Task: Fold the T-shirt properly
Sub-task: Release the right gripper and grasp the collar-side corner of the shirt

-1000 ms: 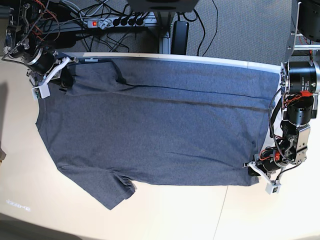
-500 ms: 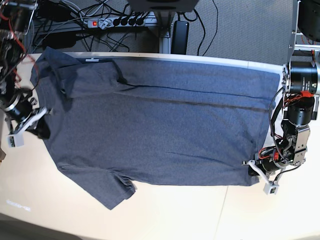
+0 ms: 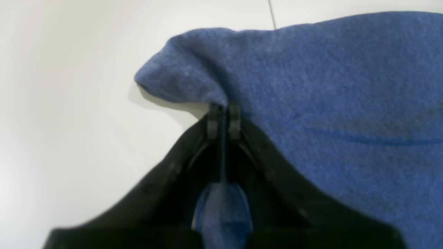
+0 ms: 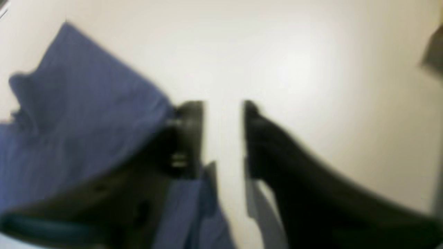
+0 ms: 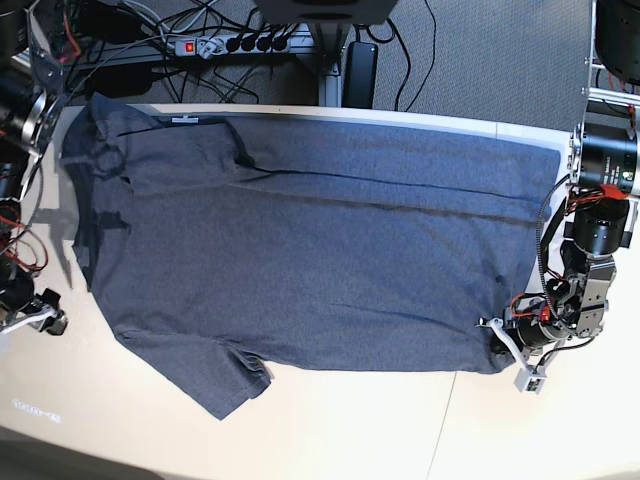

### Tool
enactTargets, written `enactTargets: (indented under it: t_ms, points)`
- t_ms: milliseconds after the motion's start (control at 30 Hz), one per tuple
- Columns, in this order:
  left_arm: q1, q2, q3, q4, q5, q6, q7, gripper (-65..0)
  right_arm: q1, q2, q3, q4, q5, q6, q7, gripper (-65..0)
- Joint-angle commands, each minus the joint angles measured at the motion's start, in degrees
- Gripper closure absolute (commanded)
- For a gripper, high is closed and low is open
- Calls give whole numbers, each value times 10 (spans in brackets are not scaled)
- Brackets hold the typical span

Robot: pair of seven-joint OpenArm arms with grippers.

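The slate-blue T-shirt (image 5: 320,240) lies spread flat across the table (image 5: 350,430), plain side up, with no letters showing. One sleeve points to the near edge and the other lies at the far left corner. My left gripper (image 5: 503,345) is at the shirt's near right hem corner. In the left wrist view it (image 3: 221,116) is shut on a pinch of the cloth (image 3: 328,86). My right gripper (image 5: 42,322) is off the shirt, at the table's left edge. In the blurred right wrist view it (image 4: 219,117) is open and empty, with the shirt (image 4: 69,121) beside its left finger.
A power strip (image 5: 235,43) and cables lie on the floor behind the table. The left arm's motors (image 5: 600,200) stand at the table's right edge. A table seam (image 5: 440,425) runs across the near bare tabletop.
My right gripper let go of the far left sleeve and swung along the left edge toward the near side. The sleeve now lies rumpled. The left gripper kept its hold and barely shifted.
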Motion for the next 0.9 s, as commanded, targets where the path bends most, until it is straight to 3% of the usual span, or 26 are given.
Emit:
enactTargets:
  t_ms: [0,200,433,667,867]
  points:
    - [-6,-3,2,0,11,-2,26,0,23,15,3,-5,-5,12,11,-277]
    - [-6,-15,2,0,11,-2,26,0,32,19,-40,-90,-6,12,37,-280]
    - [-6,-21,2,0,10,-1,26,0,32,15,-64,-148,59,12,52,-313]
    - [-6,-21,2,0,11,-2,26,0,32,-36,-64,-149,56,13,53,-313]
    - [-6,-21,2,0,11,-2,26,0,32,-89,-64,-149,9,12,81,-313]
